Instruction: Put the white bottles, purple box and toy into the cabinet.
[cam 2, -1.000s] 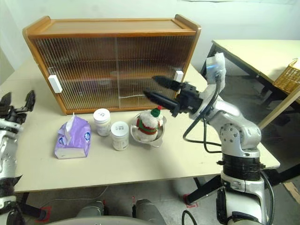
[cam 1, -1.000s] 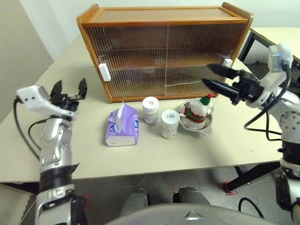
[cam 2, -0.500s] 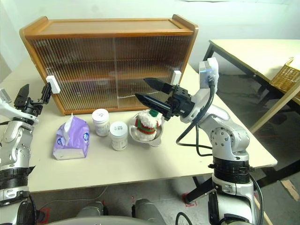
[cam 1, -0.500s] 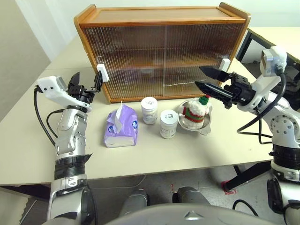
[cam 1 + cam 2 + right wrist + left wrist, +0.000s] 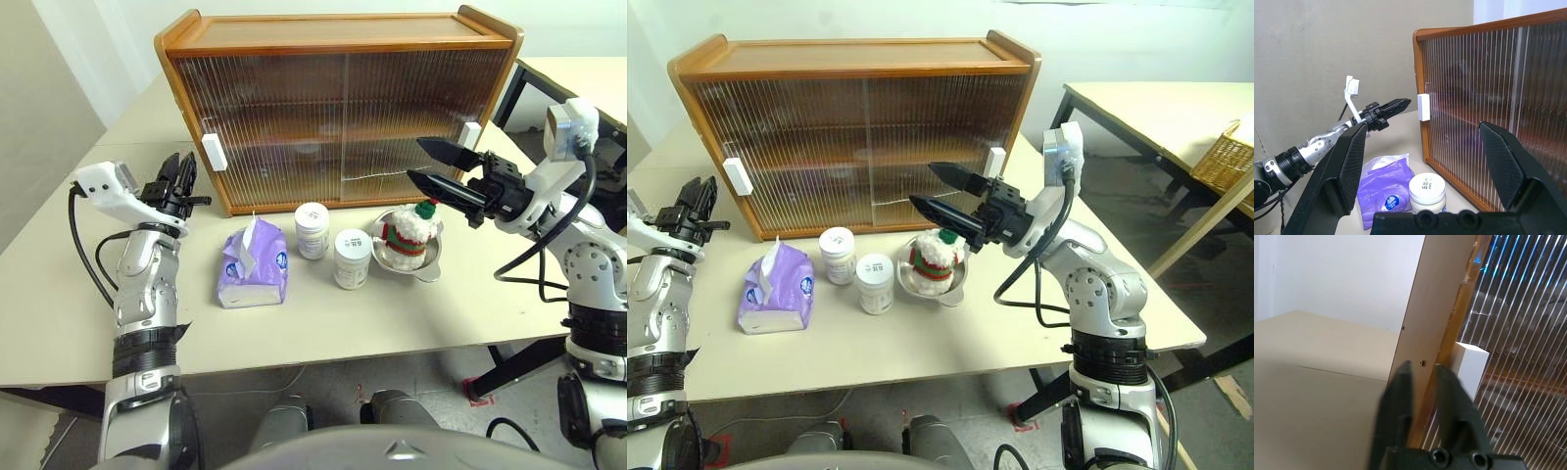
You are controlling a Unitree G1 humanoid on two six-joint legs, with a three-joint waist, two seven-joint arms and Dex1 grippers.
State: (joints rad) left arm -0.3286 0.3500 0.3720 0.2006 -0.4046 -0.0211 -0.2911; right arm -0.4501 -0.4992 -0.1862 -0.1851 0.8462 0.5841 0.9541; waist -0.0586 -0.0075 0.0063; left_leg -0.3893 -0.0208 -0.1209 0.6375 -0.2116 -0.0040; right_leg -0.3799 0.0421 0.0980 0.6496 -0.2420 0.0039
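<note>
The cabinet [image 5: 343, 39] stands at the back of the table with both ribbed doors closed. In front of it sit the purple box [image 5: 255, 264], two white bottles [image 5: 314, 230] [image 5: 353, 258] and the toy [image 5: 409, 230], which rests in a steel bowl [image 5: 431, 266]. My left gripper [image 5: 183, 168] is shut with nothing in it, just left of the cabinet's left corner and its white handle [image 5: 212, 152]; the left wrist view shows that handle [image 5: 1469, 364] beyond the fingers [image 5: 1400, 387]. My right gripper [image 5: 419, 162] hangs open above the toy, pointing left.
The right door's white handle [image 5: 473, 134] is behind my right gripper. A second table [image 5: 1156, 108] with a wicker basket [image 5: 1229, 157] stands to the right. A wall runs along the table's left side.
My left gripper's fingers have closed from wide open, after the hand came in toward the cabinet's left handle. The right gripper has stayed open above the toy.
</note>
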